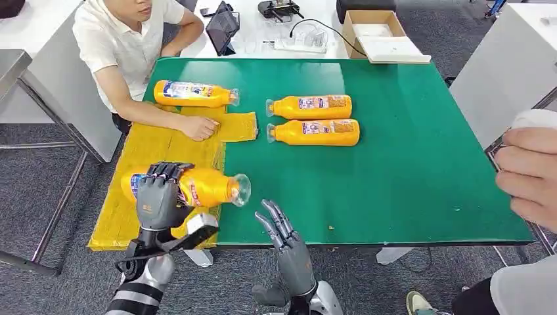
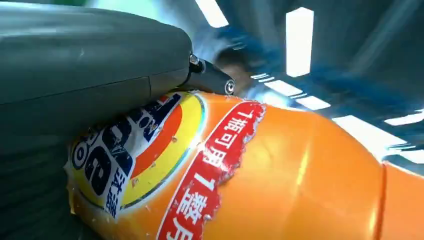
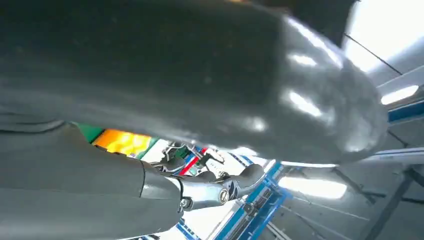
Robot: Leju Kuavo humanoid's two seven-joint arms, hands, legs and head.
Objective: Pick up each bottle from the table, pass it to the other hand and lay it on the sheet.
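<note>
Green surface [image 1: 394, 164], yellow sheet [image 1: 151, 151] at its edge: left hand [image 1: 161, 197] fingers wrap the held bottle [image 1: 207, 186]; right hand [image 1: 286, 243] spread, empty. Released unevenly, it could roll off.

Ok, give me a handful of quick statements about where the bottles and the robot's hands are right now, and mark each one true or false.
1. The left hand holds an orange bottle over the yellow sheet. True.
2. The right hand grips a bottle. False: it holds nothing, fingers extended, near the table's front edge.
3. Two bottles lie side by side on the green table. True.
4. The yellow sheet has no bottle lying on it. False: one bottle lies at its far end.
5. A person's hand rests on the sheet. True.
</note>
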